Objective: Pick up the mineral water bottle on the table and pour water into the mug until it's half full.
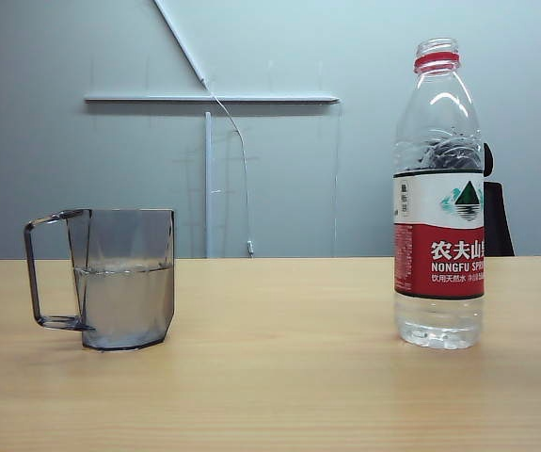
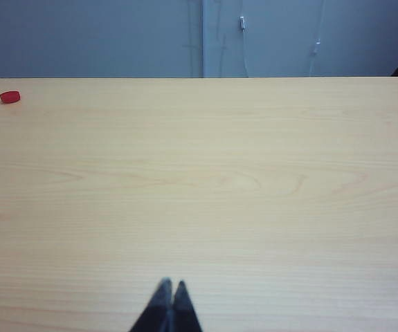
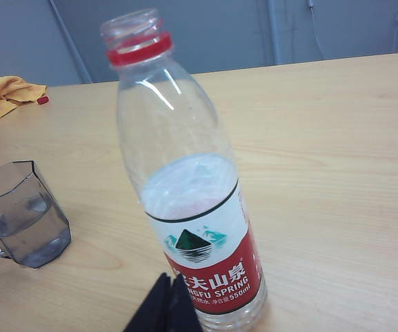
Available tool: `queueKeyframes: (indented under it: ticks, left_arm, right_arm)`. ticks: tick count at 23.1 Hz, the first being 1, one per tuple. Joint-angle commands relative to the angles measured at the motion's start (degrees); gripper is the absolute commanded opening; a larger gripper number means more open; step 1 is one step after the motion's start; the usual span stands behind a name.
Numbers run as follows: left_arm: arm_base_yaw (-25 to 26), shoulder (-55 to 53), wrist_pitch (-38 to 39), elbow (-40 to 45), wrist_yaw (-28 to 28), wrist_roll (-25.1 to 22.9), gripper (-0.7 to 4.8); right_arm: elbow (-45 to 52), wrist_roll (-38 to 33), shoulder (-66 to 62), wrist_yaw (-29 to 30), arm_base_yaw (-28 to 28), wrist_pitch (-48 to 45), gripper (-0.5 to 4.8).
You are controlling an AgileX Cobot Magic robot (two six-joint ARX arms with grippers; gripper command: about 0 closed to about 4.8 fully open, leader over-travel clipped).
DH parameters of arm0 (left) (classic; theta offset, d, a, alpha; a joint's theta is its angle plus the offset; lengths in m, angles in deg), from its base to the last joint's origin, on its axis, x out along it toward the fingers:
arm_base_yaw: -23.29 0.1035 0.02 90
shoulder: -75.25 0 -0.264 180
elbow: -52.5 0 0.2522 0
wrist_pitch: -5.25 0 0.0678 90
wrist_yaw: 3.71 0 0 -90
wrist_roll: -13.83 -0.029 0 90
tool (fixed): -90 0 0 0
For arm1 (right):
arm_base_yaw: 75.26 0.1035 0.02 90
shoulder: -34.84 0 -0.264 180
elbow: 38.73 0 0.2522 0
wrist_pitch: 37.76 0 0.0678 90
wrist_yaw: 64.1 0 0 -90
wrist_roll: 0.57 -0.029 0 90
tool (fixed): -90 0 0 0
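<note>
Tan surface [image 1: 289,377]: mug [image 1: 124,278] ~half full, bottle [image 1: 438,188] upright & uncapped; my left end effector [image 2: 170,285] & right end effector [image 3: 169,280] both pressed together, empty — pour looks done, next: stow arms.

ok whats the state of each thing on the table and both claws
mineral water bottle: upright, uncapped, water only near the base
mug: upright, about half full of water
red cap: off the bottle, lying on the table
yellow cloth: crumpled
left claw: shut, empty
right claw: shut, empty, beside the bottle
</note>
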Motion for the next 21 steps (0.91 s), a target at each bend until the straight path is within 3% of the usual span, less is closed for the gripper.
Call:
queueKeyframes:
  ticks: [1,18,21]
  left_arm:
    - [0.0,-0.1,-0.4,-0.2,-0.2,0.2,-0.02]
    - [0.0,-0.1,-0.4,-0.2,-0.2,0.2,-0.02]
    - [0.0,-0.1,-0.4,-0.2,-0.2,0.2,-0.02]
  right_arm:
    - [-0.2,-0.2,0.1,0.0,0.0,-0.3,-0.06]
    - [-0.1,0.0,0.1,-0.1,0.0,-0.1,-0.06]
    - [-0.1,5.1,0.1,-0.5,-2.1,-0.1,-0.06]
